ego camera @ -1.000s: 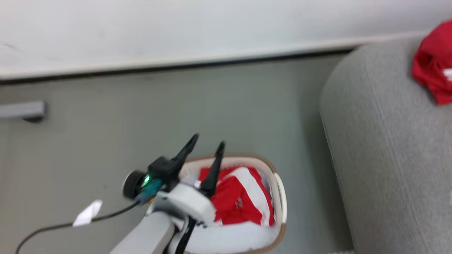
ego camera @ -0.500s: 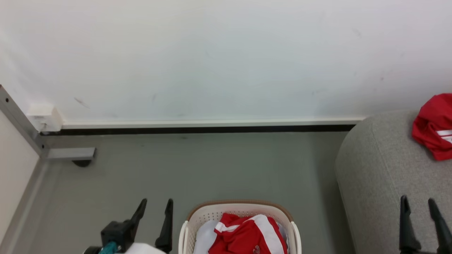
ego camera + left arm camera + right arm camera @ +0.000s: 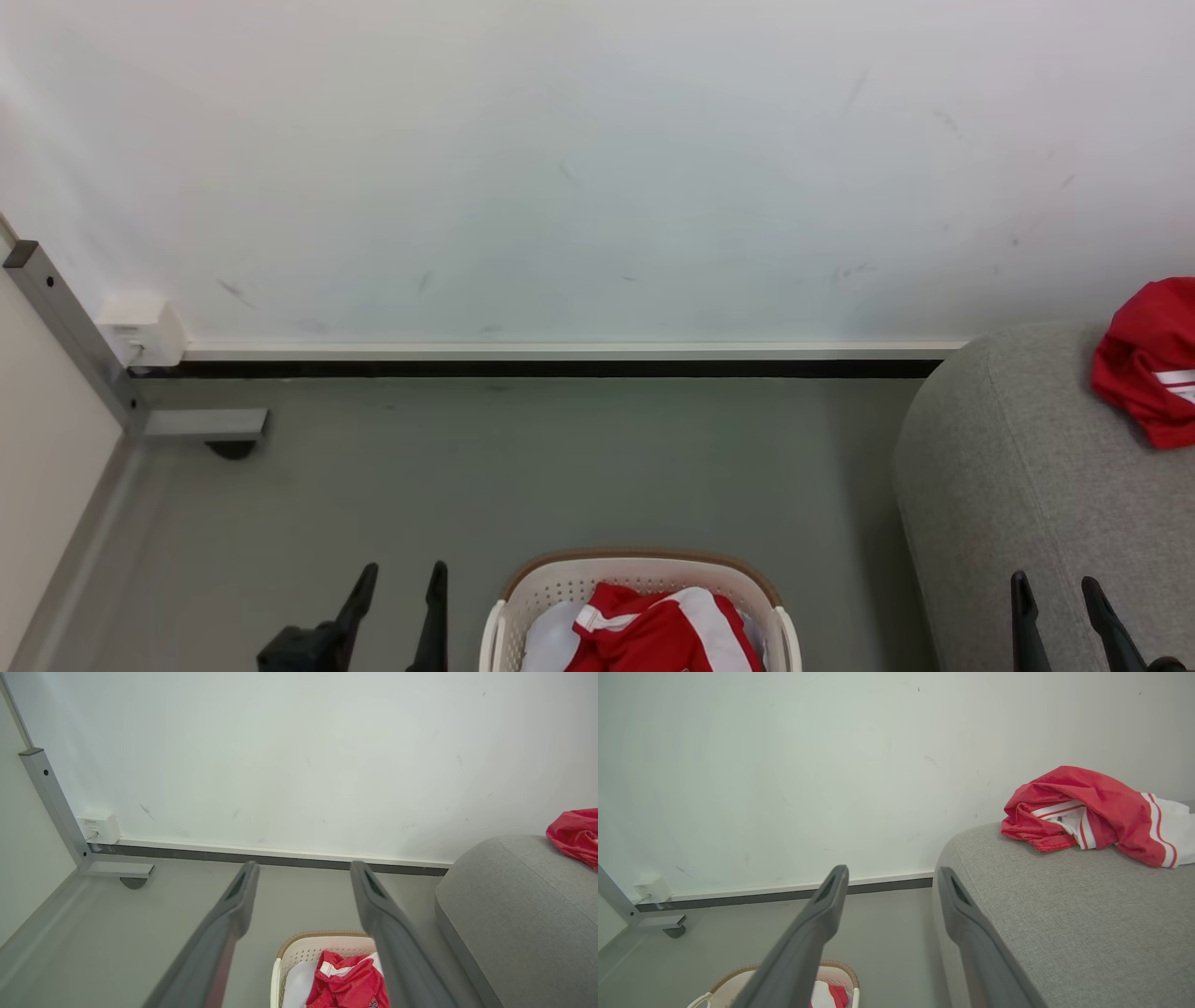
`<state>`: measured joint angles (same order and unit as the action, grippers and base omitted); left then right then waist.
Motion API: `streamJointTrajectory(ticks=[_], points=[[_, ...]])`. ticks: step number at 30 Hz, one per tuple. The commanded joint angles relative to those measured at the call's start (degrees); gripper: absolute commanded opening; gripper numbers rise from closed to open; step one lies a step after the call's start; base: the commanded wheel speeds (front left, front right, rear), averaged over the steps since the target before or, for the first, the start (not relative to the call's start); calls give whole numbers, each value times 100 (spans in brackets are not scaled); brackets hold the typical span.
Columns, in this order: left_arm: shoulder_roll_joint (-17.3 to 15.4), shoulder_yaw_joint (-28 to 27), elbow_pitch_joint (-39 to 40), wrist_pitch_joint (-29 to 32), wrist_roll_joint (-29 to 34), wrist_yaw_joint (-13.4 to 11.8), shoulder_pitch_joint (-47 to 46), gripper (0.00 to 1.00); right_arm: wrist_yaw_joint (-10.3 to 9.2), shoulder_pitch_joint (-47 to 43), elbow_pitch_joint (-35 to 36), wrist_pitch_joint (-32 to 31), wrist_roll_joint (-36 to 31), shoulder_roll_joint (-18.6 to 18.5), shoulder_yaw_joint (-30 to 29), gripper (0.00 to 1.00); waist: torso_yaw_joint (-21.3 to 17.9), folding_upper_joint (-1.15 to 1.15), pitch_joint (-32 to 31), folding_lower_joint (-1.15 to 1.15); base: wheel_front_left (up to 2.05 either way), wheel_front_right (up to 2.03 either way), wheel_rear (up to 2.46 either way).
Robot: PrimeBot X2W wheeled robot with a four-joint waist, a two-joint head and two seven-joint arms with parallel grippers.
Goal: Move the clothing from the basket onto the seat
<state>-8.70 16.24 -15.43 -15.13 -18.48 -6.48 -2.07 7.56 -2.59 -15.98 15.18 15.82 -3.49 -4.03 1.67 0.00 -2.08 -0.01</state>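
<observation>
grey woven seat [image 3: 1027, 485] stands at your right, and one cream basket [image 3: 644, 558] sits on the floor just left of it. count two pieces of red clothing: a bunched garment [image 3: 1144, 364] on the seat, and a crumpled garment [image 3: 663, 635] in the basket beside a pale cloth [image 3: 549, 644], with no clear long axis. that one lies just right of your left gripper [image 3: 404, 569], nearer than your right gripper [image 3: 1053, 583]. both grippers are spread wide, holding nothing.

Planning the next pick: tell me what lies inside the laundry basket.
A crumpled red-and-white garment lies in the laundry basket beside a pale cloth. Anything beneath them is covered.
</observation>
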Motion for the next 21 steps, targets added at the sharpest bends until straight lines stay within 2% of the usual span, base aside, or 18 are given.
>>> streamJointTrajectory(ticks=[1, 14, 17, 21], points=[[8, -41, -15, -3, 75, 30, 9, 100, -14, -7, -1, -5, -49, 10, 4, 100, -12, 0, -1, 1, 0, 0, 0], [262, -200, 7, -3, 418, 363, -246, 100, -14, 225, 214, -5, -23, -56, 31, 100, -312, 0, 199, 1, 0, 0, 0], [305, -56, -45, -3, 531, 483, -580, 100, -14, 402, 403, -5, -1, -130, 7, 100, -443, 0, 520, 1, 0, 0, 0], [361, 253, -372, 230, 669, 654, -1331, 100, -14, 767, 707, -5, 28, -198, -6, 100, -654, 0, 1251, 1, 0, 0, 0]])
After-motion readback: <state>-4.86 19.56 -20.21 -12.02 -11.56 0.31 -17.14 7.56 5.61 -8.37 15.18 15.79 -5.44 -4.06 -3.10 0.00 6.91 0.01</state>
